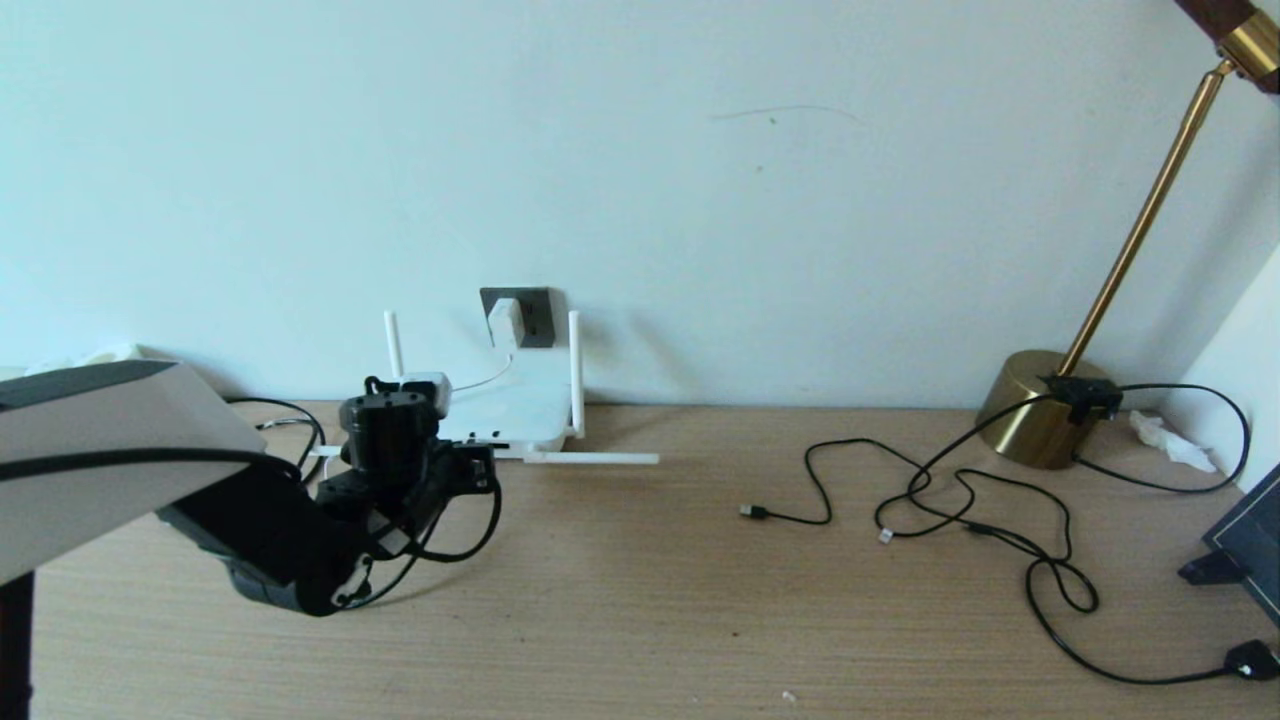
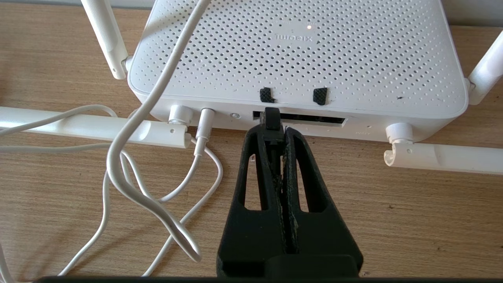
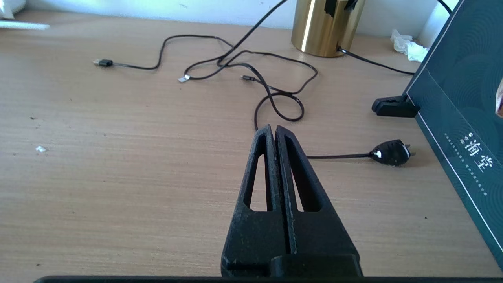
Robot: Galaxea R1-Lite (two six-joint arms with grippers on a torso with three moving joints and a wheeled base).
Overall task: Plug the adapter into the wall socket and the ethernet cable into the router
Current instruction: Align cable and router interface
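Note:
The white router (image 1: 515, 405) lies flat against the wall, its antennas folded out. Above it the white adapter (image 1: 504, 320) sits in the dark grey wall socket (image 1: 535, 312), and its thin white cord (image 2: 129, 157) runs to the router (image 2: 298, 51). My left gripper (image 2: 273, 131) is shut on the black connector (image 2: 271, 118) of the ethernet cable (image 1: 478, 538). The connector's tip is at the left end of the router's dark port slot (image 2: 314, 119). My right gripper (image 3: 274, 129) hangs shut and empty over bare table, outside the head view.
Thin black cords (image 1: 960, 500) with small plugs sprawl across the right half of the table, one ending in a black plug (image 3: 391, 153). A brass lamp base (image 1: 1040, 405) stands at the back right. A dark teal box (image 3: 459, 118) leans at the right edge.

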